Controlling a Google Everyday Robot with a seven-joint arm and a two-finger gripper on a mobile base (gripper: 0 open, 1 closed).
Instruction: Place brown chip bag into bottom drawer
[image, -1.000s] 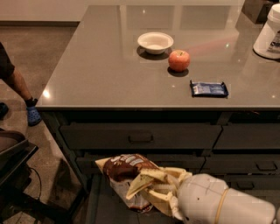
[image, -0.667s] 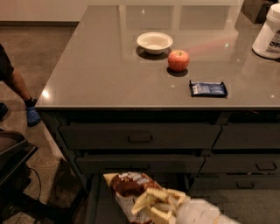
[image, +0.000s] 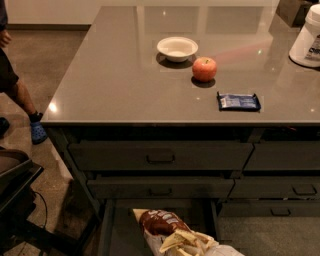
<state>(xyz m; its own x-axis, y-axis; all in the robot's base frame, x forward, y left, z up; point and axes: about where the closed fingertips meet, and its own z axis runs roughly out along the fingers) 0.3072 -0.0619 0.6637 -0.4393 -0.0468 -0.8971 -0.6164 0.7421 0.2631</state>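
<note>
The brown chip bag (image: 159, 223), dark brown with cream parts, lies tilted over the open bottom drawer (image: 121, 234) at the lower edge of the camera view. My gripper (image: 184, 243) is at the very bottom of the view, and its cream fingers (image: 171, 242) are closed around the bag's lower end. The bag's upper tip points up and left towards the drawer's back. Most of the arm is out of view below the frame. I cannot tell whether the bag touches the drawer floor.
On the grey counter stand a white bowl (image: 177, 48), a red apple (image: 204, 69), a small blue wrapper (image: 238, 101) and a white jug (image: 307, 37). Two shut drawers (image: 160, 157) sit above the open one. A person's leg (image: 22, 97) is at the left, and dark equipment (image: 15, 185) below it.
The arm has dropped lower and mostly left the view. The bag has gone down with it, deeper over the open bottom drawer.
</note>
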